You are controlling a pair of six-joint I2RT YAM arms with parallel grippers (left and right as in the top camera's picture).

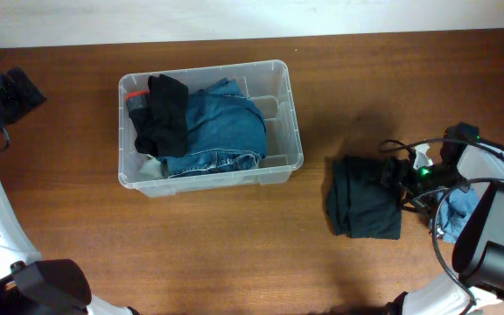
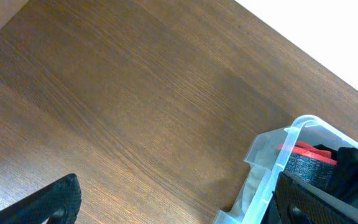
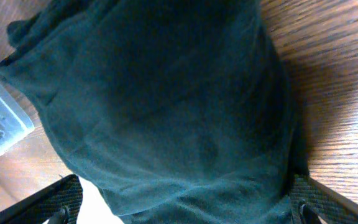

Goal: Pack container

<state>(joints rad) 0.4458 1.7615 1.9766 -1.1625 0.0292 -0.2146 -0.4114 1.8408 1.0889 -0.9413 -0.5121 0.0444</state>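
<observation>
The clear plastic container (image 1: 294, 131) stands left of centre on the table. It holds folded blue jeans (image 1: 221, 127), a black garment (image 1: 164, 114) and a red and grey item (image 1: 136, 101). A dark folded garment (image 1: 361, 206) lies on the table to the right. My right gripper (image 1: 398, 179) is open at its right edge. In the right wrist view the garment (image 3: 166, 106) fills the space between the spread fingers (image 3: 185, 208). My left gripper (image 1: 11, 92) is open and empty at the far left, with the container's corner (image 2: 291, 134) beside it.
A light blue cloth (image 1: 458, 210) and a small white item (image 1: 423, 157) lie under my right arm near the table's right edge. The table's far edge meets a white wall (image 1: 234, 17). Bare wood (image 1: 234, 245) lies in front of the container.
</observation>
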